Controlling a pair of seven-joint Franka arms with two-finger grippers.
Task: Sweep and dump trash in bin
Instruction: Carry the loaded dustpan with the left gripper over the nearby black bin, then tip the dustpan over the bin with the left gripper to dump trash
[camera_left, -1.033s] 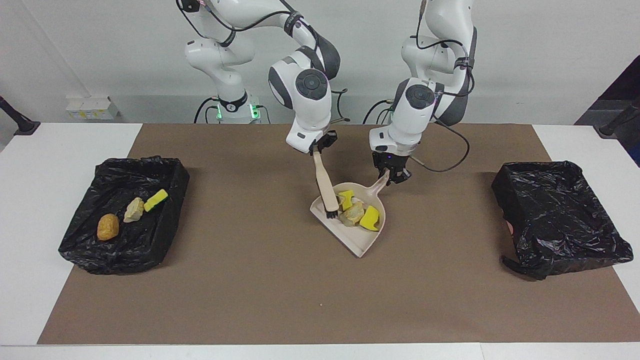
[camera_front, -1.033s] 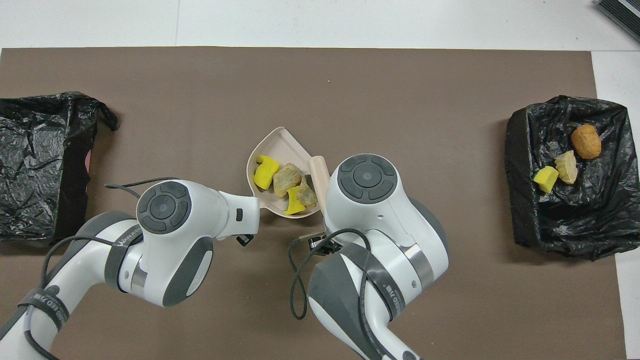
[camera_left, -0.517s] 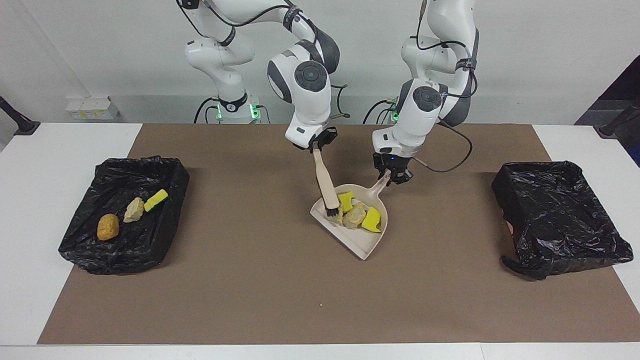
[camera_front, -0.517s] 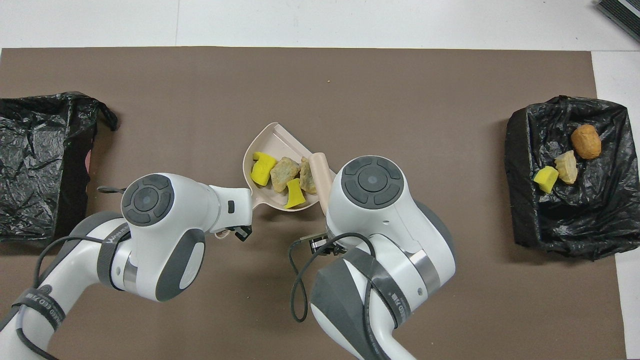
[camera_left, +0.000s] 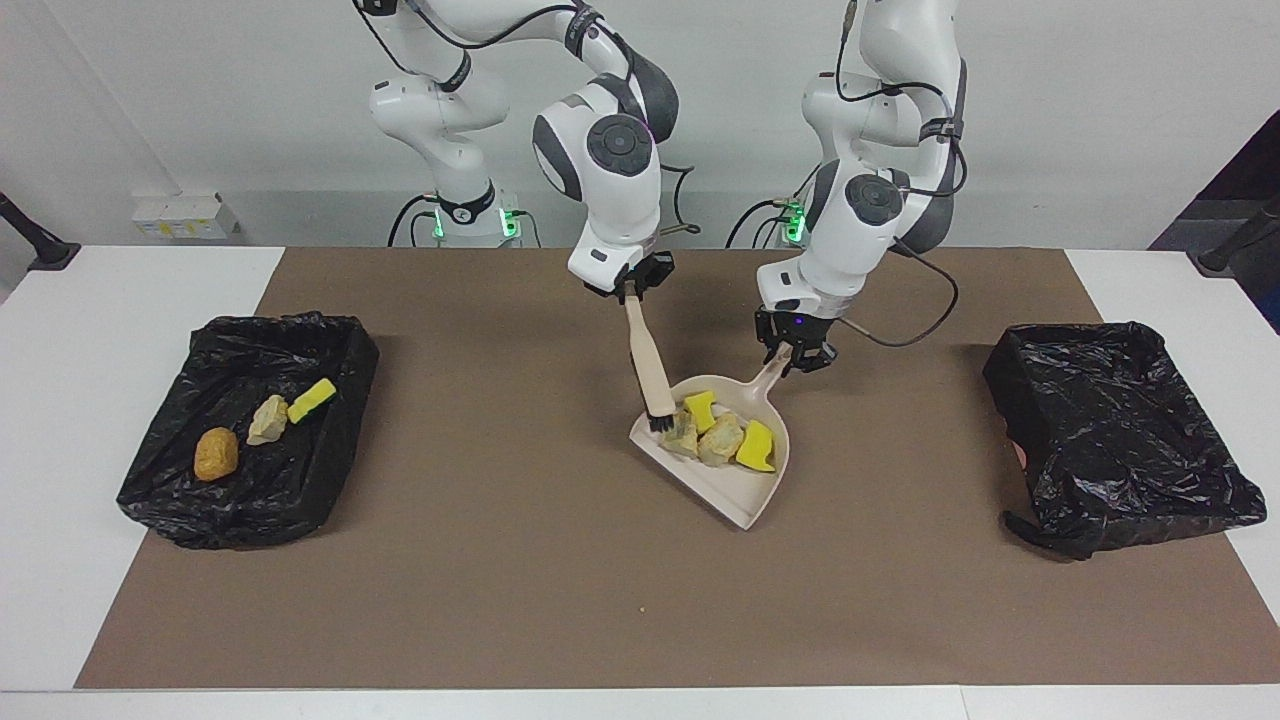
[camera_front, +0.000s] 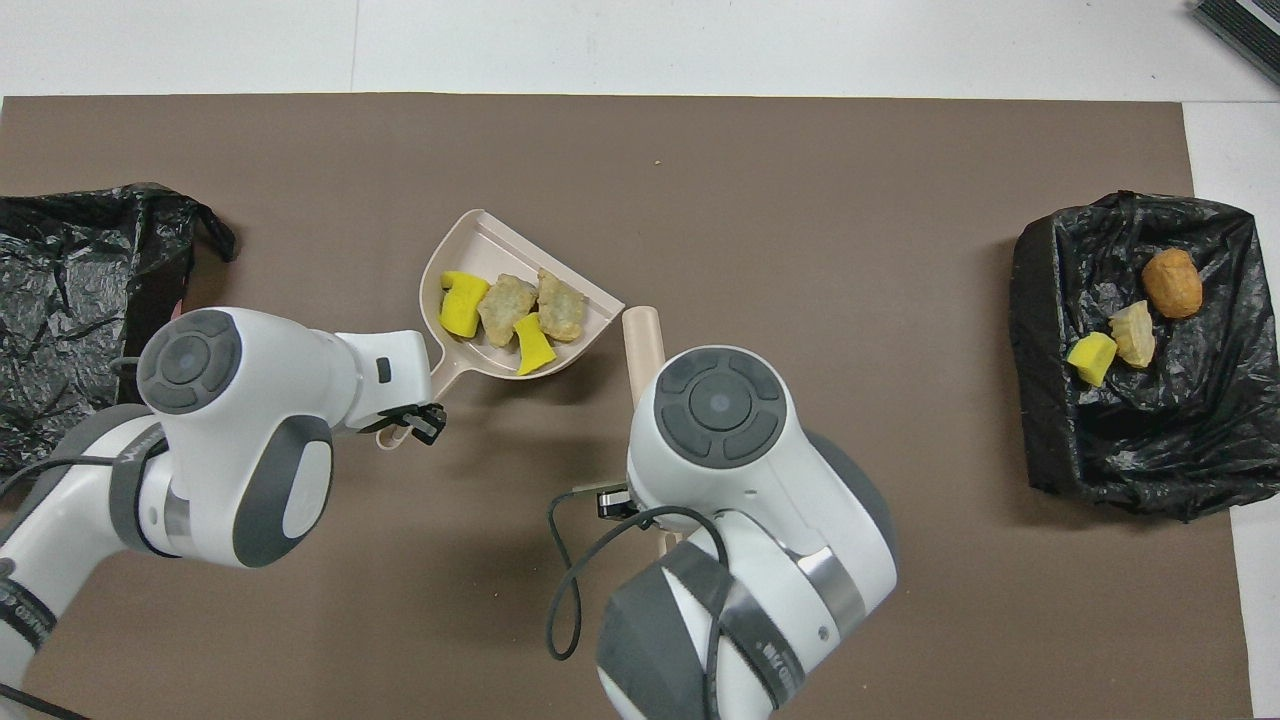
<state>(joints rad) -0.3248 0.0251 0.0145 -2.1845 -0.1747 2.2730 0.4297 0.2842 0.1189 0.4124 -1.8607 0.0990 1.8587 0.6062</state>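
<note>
Trash scraps, four of them, lay in the beige plastic dustpan (camera_left: 745, 490) just right of the centre of the facing frame: two bright yellow sponge pieces (camera_left: 756, 446) and two pale beige lumps (camera_left: 721, 440), bunched touching one another in the pan's deep end near its handle. Against the frames a second before, the pan had shifted a little toward the left arm's end of the worktop (camera_left: 130, 290), and the brush head had left it: earlier the black bristles stood among the scraps, now they sat at the pan's wall just beside the nearest beige lump. In the overhead frame the pan had moved toward the left of the picture, its right corner still close beside the brush.

The left hand (camera_left: 797, 362) was clamped on the tip of the dustpan's handle. The right hand (camera_left: 633, 291) was clamped on the top of the beige brush (camera_left: 648, 365), which hung steeply, bristles down.

The dustpan's long axis ran on a diagonal in the facing frame, handle toward the upper right, open lip toward the lower left.

Three more scraps, an orange-brown lump (camera_left: 216, 454), a pale lump (camera_left: 267, 419) and a yellow sponge piece (camera_left: 312, 400), lay in the black-lined bin (camera_left: 160, 500) at the left of the facing frame. A second black-lined bin (camera_left: 1120, 440) sat at the right.
</note>
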